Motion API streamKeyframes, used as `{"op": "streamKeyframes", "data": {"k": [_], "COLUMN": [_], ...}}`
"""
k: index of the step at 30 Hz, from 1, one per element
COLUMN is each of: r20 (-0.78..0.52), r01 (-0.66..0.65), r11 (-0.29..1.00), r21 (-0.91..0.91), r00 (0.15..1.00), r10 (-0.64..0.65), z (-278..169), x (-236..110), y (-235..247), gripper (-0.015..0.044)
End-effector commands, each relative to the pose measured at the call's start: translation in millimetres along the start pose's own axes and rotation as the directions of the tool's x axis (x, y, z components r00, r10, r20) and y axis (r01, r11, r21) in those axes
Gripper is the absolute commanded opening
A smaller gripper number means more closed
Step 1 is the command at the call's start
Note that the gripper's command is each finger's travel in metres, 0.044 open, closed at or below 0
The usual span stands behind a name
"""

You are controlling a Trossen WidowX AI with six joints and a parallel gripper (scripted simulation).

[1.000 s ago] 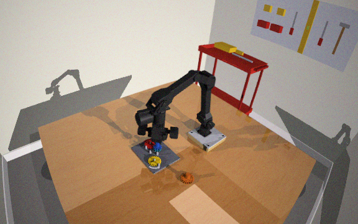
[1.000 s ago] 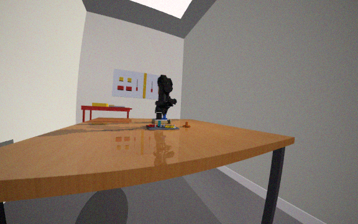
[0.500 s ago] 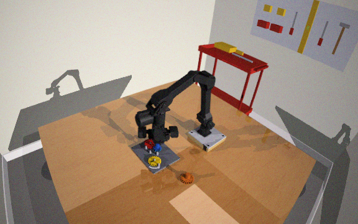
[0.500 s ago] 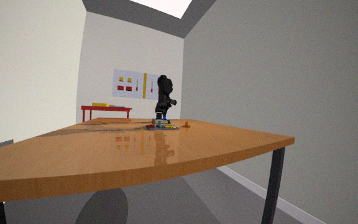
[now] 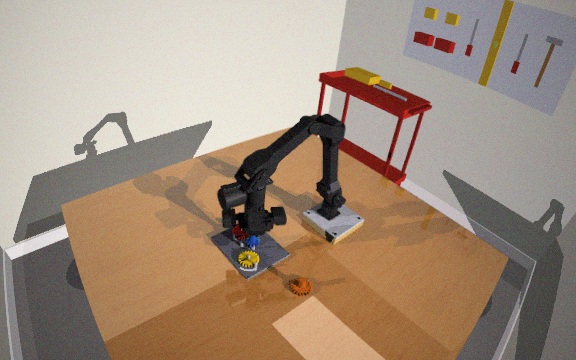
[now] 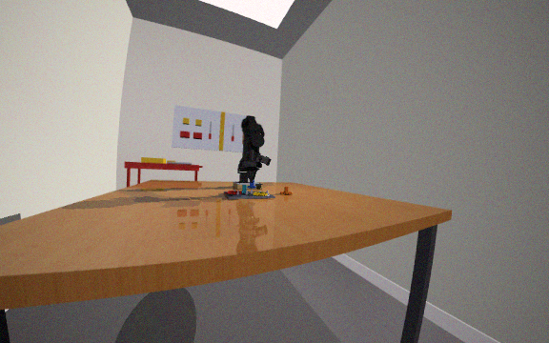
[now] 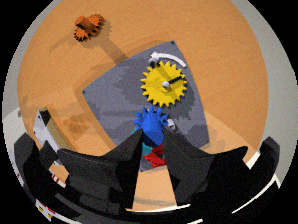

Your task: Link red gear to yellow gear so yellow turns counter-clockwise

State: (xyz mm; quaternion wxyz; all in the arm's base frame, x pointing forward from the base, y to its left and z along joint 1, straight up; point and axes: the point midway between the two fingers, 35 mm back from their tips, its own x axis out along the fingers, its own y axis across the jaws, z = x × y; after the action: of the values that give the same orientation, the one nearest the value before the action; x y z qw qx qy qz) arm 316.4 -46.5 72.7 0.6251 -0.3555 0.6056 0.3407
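My gripper (image 5: pixel 254 233) (image 7: pixel 152 132) is shut on the stem of the blue gear (image 5: pixel 253 241) (image 6: pixel 252 185) (image 7: pixel 151 120) and holds it over the grey board (image 5: pixel 274 253) (image 7: pixel 107 102). The yellow gear (image 5: pixel 248 259) (image 6: pixel 261 193) (image 7: pixel 154 91) sits on the board, beyond the blue gear in the wrist view. The red gear (image 5: pixel 239 232) (image 7: pixel 156 159) is on the board, partly hidden by the fingers. A teal gear (image 6: pixel 244 189) (image 7: pixel 146 149) is beside it, mostly hidden. An orange gear (image 5: pixel 300 286) (image 6: pixel 286 191) (image 7: pixel 89 27) stands on the table off the board. A pale peg (image 7: pixel 171 123) shows beside the blue gear.
The arm's base plate (image 5: pixel 318 225) is on the table to the right of the board in the top view. A red shelf cart (image 5: pixel 383 95) (image 6: pixel 162 165) stands beyond the table. The white arrow (image 7: pixel 172 57) curves beside the yellow gear.
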Motion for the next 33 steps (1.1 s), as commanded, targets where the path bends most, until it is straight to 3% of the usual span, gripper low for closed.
{"op": "streamKeyframes", "data": {"k": [1, 15, 22, 33], "r20": [-0.002, -0.002, -0.002, -0.002], "r01": [-0.008, -0.007, -0.008, -0.009], "r11": [0.997, 0.924, 0.954, 1.0], "r21": [0.074, 0.383, 0.299, 0.011], "r00": [1.0, 1.0, 1.0, 1.0], "r10": [0.009, 0.009, 0.009, 0.009], "z": [0.1, -0.7, 0.0, -0.2], "x": [8.0, 19.8, 20.7, 21.9], "y": [1.5, 1.8, 1.5, 2.4], "gripper": [0.0, 0.0, 0.0, 0.0]}}
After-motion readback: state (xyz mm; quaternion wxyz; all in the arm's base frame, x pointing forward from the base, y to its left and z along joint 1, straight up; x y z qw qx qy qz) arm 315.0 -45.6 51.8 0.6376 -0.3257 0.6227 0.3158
